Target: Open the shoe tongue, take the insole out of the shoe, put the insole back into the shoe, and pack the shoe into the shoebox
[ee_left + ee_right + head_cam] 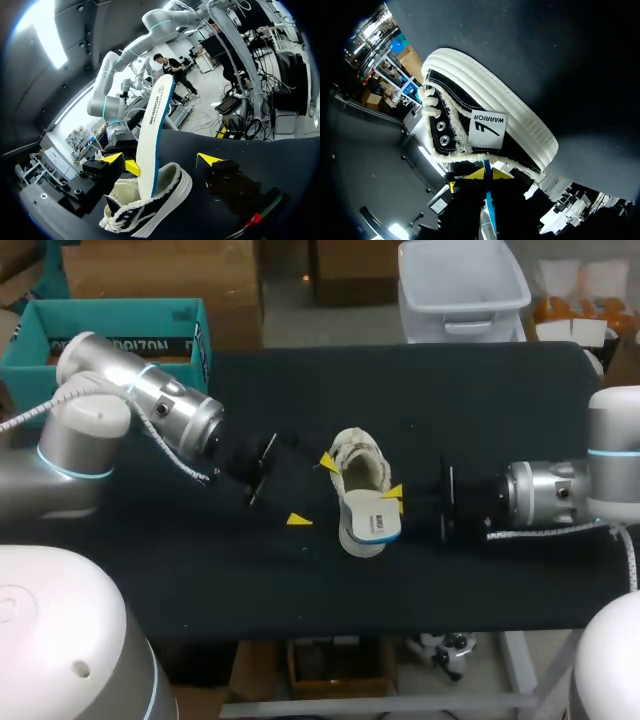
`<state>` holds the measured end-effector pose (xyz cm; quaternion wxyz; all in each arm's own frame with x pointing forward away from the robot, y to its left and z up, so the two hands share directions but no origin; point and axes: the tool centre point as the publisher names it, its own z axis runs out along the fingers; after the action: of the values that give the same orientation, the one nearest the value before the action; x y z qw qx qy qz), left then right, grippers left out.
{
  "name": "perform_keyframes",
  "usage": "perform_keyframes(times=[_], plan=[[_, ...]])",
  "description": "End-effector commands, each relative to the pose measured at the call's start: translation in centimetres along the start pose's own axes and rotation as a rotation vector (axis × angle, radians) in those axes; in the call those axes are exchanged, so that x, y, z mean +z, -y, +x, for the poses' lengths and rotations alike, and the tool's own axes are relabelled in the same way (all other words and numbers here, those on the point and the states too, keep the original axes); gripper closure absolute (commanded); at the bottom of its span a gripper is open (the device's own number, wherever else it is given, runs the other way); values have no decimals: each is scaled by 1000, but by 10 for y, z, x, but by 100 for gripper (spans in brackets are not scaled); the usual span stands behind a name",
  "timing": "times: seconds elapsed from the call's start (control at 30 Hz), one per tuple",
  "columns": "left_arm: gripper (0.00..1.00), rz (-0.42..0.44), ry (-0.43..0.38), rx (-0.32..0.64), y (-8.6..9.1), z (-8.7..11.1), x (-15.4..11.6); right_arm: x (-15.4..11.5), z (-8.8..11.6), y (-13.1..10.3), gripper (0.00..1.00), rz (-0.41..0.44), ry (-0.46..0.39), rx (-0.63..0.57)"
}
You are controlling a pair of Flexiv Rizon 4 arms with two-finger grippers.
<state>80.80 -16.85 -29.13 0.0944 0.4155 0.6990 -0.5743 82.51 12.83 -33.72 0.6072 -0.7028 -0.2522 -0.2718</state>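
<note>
A black canvas shoe (358, 462) with a cream fleece lining and a white sole lies mid-table. Its white, blue-edged insole (372, 522) sticks out of the opening toward the table's front. My right gripper (395, 498) comes in from the right and is shut on the insole's edge. In the right wrist view its tips (482, 174) pinch the insole (490, 207) just above the shoe (490, 125). My left gripper (312, 490) stands wide open at the shoe's left, one fingertip (327, 460) beside the shoe's collar. From the left wrist, the insole (152, 145) rises out of the shoe (150, 212) between my open fingers.
The black tabletop (480, 390) spreads behind and to both sides of the shoe. Its front edge (400, 625) runs not far beyond the insole's tip. My two arms come in low over the table from the left and right.
</note>
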Motion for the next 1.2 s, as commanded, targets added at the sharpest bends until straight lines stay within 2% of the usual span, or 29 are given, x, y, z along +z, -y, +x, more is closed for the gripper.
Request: perform_keyframes(times=[0.03,0.07,0.1,0.17,0.33,0.47,0.6,0.67,0.8,0.83,0.87,0.9,1.2], plan=[[75,5,161,-2,-2,5,5,0,1,-6,100,13,-8,0],[85,-6,174,3,-4,5,6,0,1,-7,100,13,-9,0],[85,0,173,-1,-5,6,7,0,2,-7,100,12,-10,1],[96,-11,185,-2,-8,7,10,0,2,-8,100,9,-15,-3],[93,-20,198,-8,-14,7,18,2,3,-12,100,10,-22,-11],[97,-32,209,-5,-19,4,24,3,3,-14,100,11,-20,-10],[97,-38,212,-5,-22,2,26,4,3,-14,100,7,-19,-9],[95,-46,213,-2,-23,0,26,4,3,-14,100,7,-20,-10],[84,-56,214,1,-26,-2,28,6,3,-16,100,7,-20,-10],[76,-56,213,0,-27,-3,28,6,3,-16,100,7,-19,-10],[76,-57,212,-1,-28,-3,28,7,4,-17,100,10,-19,-8],[66,-58,212,-2,-28,-3,28,7,4,-17,100,10,-18,-8],[67,-83,224,-8,-38,-7,28,7,4,-19,100,13,-17,4]])
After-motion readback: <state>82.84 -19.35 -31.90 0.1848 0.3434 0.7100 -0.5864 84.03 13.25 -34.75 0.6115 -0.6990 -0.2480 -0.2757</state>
